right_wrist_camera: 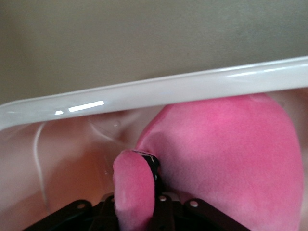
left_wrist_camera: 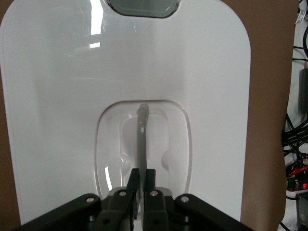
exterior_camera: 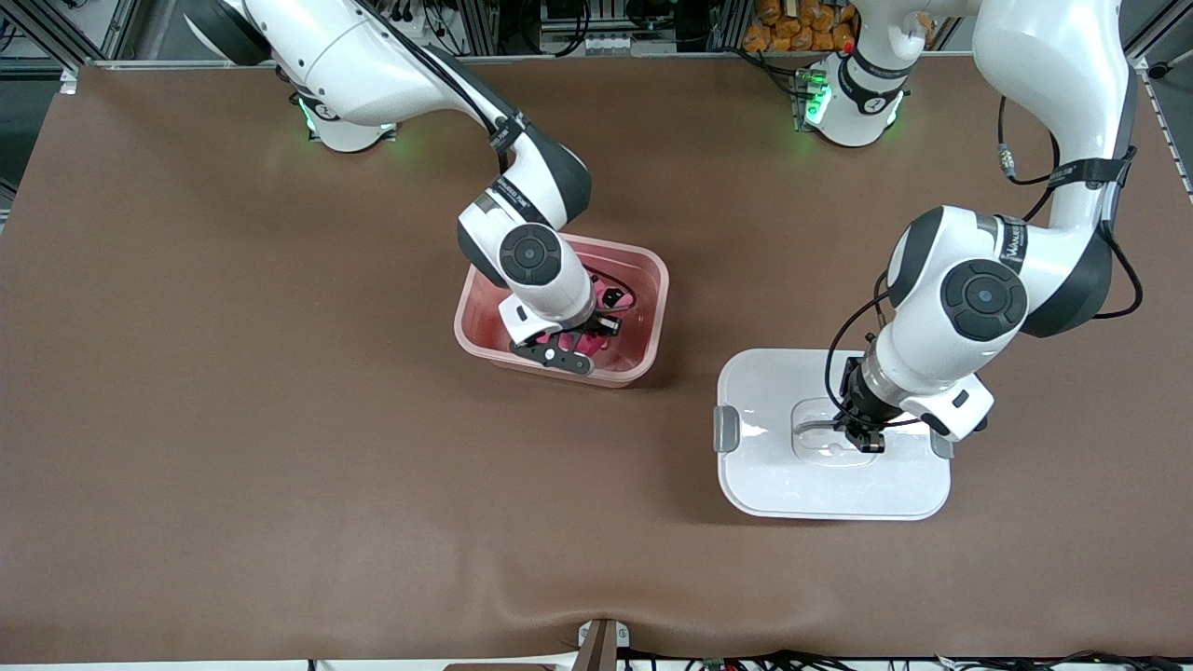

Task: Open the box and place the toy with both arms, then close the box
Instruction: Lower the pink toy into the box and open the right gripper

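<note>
The pink tub (exterior_camera: pixel 655 280) stands open near the table's middle, without its lid. My right gripper (exterior_camera: pixel 580 337) is down inside it, opening around an ear of the pink plush toy (exterior_camera: pixel 570 342). In the right wrist view the toy (right_wrist_camera: pixel 226 154) lies against the tub's rim (right_wrist_camera: pixel 168 86), with its ear between my right gripper's (right_wrist_camera: pixel 140 179) jaws. The white lid (exterior_camera: pixel 774 475) is held level above the table toward the left arm's end, nearer the front camera than the tub. My left gripper (exterior_camera: pixel 862 438) is shut on the lid's clear handle (left_wrist_camera: pixel 142 139), as the left wrist view (left_wrist_camera: pixel 143 179) shows.
The lid (left_wrist_camera: pixel 62 96) has grey clips on its sides (exterior_camera: pixel 726 429) (left_wrist_camera: pixel 144 6). Brown table surface spreads around the tub and lid. Cables and equipment line the table's edges by the robot bases.
</note>
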